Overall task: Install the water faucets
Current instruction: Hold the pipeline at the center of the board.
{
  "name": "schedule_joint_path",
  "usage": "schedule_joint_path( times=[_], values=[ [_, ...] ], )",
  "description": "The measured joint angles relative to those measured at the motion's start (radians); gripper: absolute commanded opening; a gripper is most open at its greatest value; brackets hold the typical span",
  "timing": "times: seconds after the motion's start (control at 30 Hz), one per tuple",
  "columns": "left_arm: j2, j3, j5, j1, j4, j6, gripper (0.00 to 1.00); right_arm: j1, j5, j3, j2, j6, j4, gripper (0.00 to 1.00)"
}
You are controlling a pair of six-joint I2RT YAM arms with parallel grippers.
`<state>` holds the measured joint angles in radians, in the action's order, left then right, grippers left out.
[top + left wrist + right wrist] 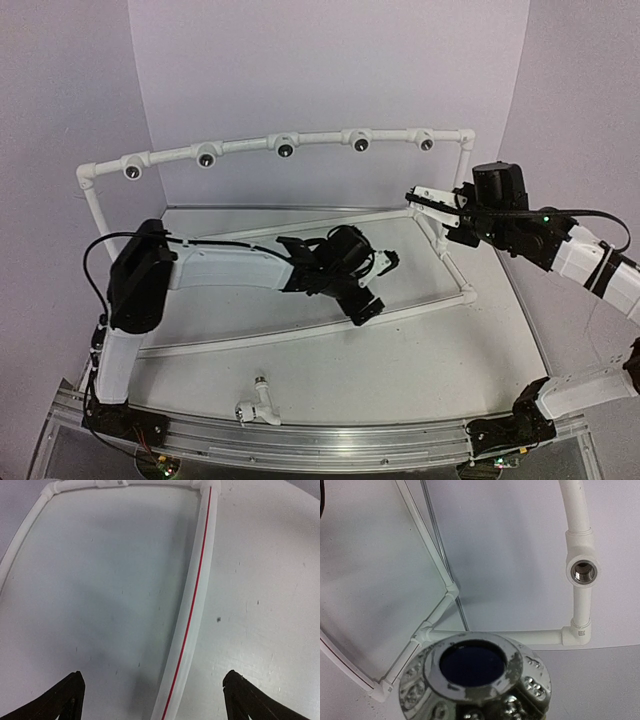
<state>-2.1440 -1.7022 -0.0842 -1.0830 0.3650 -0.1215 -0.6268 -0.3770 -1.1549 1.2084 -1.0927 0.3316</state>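
Right tool (420,196) is clamped on a faucet (475,700), but the socket (583,572) sits well off to one side, so a crooked approach could jam it on the rim. Left tool (377,287) is spread apart and empty. The white faucet (257,405) lies near the surface's (420,370) front edge, easy to knock off.

We see a white pipe frame (320,139) standing on the pale table (420,370), with five round dark sockets (285,150) along its top bar. Its base pipe (192,610) carries a thin red stripe. A metal rail (330,445) edges the table's near side, and lilac walls (330,70) stand behind.
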Motion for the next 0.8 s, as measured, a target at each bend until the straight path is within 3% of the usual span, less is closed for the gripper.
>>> schedule_joint_path(
  times=[0.2,0.37,0.5,0.57,0.8],
  values=[
    [-0.285,-0.272,0.060,0.002,-0.019,-0.041,0.95,0.067,-0.043,-0.024,0.054,-0.025,-0.069,0.00],
    [-0.385,-0.347,0.121,0.006,-0.026,-0.056,0.67,0.080,-0.069,-0.111,0.065,0.014,-0.054,0.00],
    [-0.396,-0.353,0.152,0.001,-0.031,-0.032,0.34,0.080,-0.046,-0.171,0.030,0.051,-0.048,0.08],
    [-0.397,-0.350,0.160,-0.008,-0.036,-0.039,0.27,0.080,-0.036,-0.172,-0.003,0.064,-0.040,0.00],
    [-0.359,-0.245,0.162,-0.034,-0.133,-0.119,0.06,0.080,0.006,-0.106,-0.083,0.061,0.003,0.00]
  ],
)
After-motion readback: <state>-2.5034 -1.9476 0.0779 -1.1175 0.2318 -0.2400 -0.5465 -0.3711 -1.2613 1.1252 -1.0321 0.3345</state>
